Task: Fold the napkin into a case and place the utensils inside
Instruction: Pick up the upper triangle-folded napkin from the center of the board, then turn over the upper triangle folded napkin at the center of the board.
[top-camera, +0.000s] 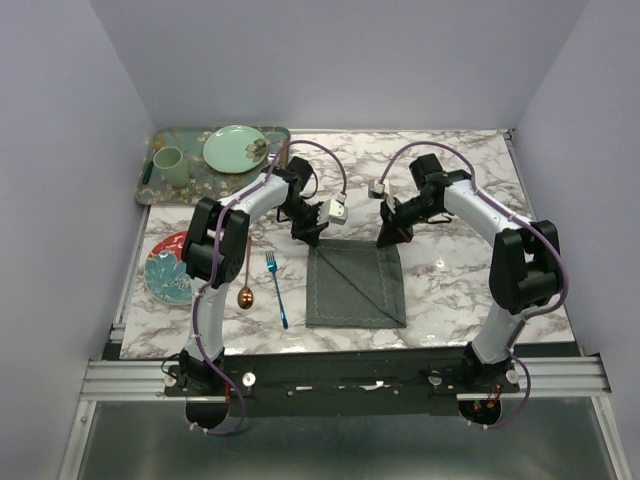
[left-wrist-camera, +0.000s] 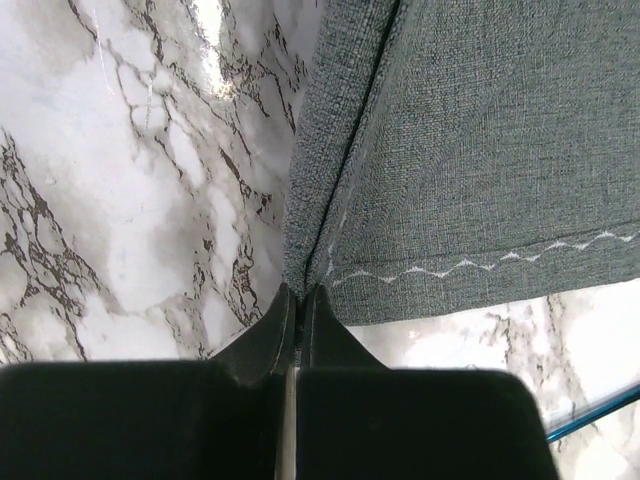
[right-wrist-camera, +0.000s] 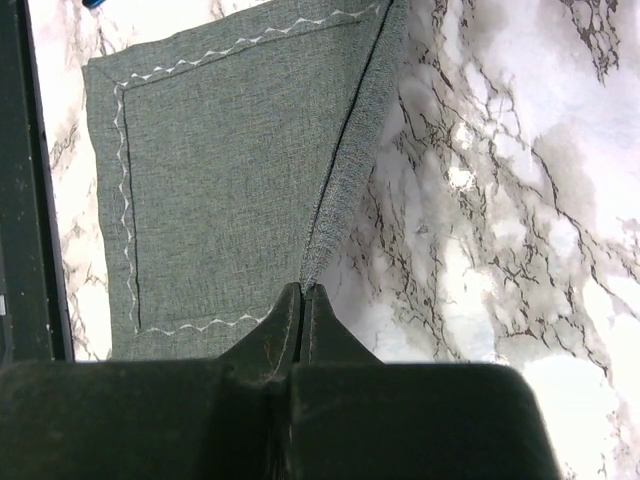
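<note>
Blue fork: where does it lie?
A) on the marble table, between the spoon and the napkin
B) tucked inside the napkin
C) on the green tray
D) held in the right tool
A: the blue fork lies on the bare table, with the copper spoon on one side and the napkin on the other, outside the cloth.

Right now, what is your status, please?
Left gripper, right gripper shut on napkin, far edge. Fork, spoon lie left of it. Nothing in the way.
</note>
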